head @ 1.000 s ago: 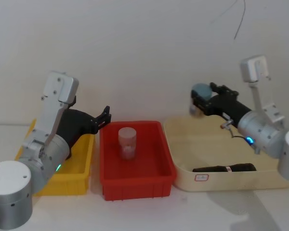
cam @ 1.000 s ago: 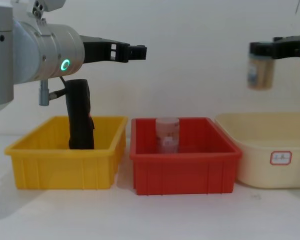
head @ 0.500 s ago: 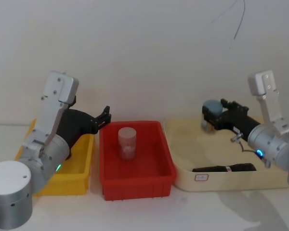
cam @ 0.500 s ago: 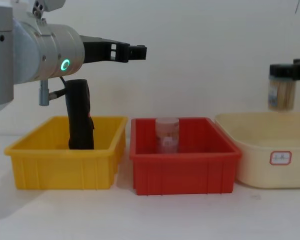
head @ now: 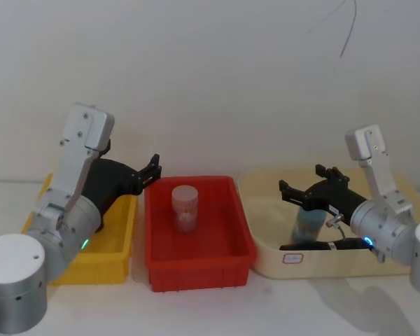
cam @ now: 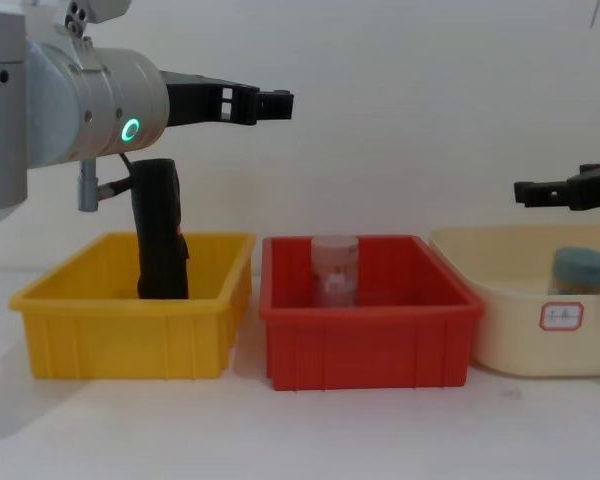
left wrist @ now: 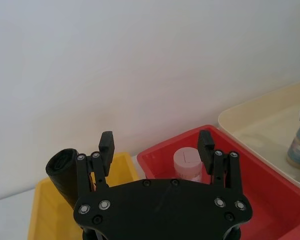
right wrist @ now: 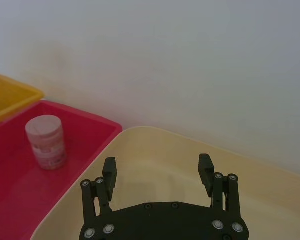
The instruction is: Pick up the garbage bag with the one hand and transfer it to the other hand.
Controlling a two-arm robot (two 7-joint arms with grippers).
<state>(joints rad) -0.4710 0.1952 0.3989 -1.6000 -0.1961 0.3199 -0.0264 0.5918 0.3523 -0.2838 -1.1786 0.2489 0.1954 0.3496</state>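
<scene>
Three bins side by side on the worktop (cam: 300, 430).
The left bin (cam: 130, 325) holds the garbage bag (cam: 160, 240) standing upright, with the left gripper (cam: 280, 103) above its right side. The middle bin (cam: 365, 330) holds a jar (cam: 334, 270). The right bin (cam: 540, 320) holds a second jar (cam: 578, 272), the right gripper (cam: 525, 192) just above it.

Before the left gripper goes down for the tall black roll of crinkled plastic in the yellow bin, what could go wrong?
1. The tall black roll of crinkled plastic stands upright and narrow in the yellow bin; a glancing finger of the open left gripper may tip it over.
2. The crinkled film may slip when squeezed.
3. The open right gripper hovers above the blue-lidded jar in the cream tub, far from any handover.
</scene>
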